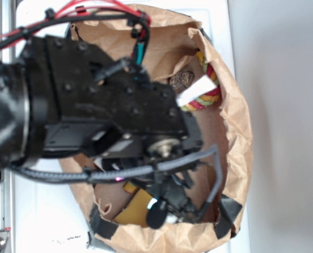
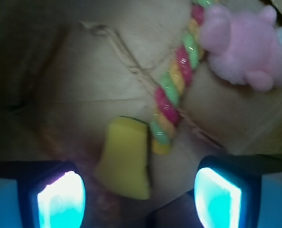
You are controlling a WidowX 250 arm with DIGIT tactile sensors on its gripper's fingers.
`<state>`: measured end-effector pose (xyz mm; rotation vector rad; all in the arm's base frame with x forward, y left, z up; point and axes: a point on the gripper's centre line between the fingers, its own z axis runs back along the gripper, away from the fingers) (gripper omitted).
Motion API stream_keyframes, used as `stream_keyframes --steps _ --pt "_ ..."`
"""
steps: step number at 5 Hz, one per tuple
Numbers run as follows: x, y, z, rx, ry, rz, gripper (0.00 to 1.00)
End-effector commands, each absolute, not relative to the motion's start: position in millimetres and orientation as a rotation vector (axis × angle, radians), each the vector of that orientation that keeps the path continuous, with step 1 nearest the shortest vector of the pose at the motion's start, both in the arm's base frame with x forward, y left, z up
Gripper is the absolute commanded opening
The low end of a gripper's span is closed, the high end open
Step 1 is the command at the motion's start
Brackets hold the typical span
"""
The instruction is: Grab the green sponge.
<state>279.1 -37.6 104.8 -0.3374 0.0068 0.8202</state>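
The green sponge [image 2: 125, 157] is a flat yellow foam wedge lying on the brown paper floor of the bag; in the exterior view the green sponge [image 1: 133, 209] shows as a yellow patch under the arm. My gripper [image 2: 138, 199] hovers above it, open, the sponge lying between and just beyond the two glowing cyan pads [image 2: 60, 199]. Nothing is held. In the exterior view the gripper [image 1: 164, 208] is low in the bag's near end, its fingers mostly hidden by the black arm.
A red-yellow-green twisted rope [image 2: 174, 92] runs beside the sponge's right edge. A pink plush [image 2: 240, 47] lies at the far right. The crumpled brown paper bag walls [image 1: 235, 132] surround everything; the rope [image 1: 206, 97] also shows near its far side.
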Motion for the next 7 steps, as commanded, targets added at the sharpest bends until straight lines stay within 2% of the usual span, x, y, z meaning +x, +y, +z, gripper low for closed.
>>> stream_keyframes --steps 1,3,4,7 --pt "295.6 -33.2 111.1 -0.341 -0.042 0.893 1.00" --pt "308.5 -35.3 85.5 -0.298 -0.057 0.904 1.00" --pt "301.2 -44.2 68.9 -0.258 -0.032 0.871 1.00" --pt "289.3 -39.1 65.0 -0.238 -0.022 0.854 1.00"
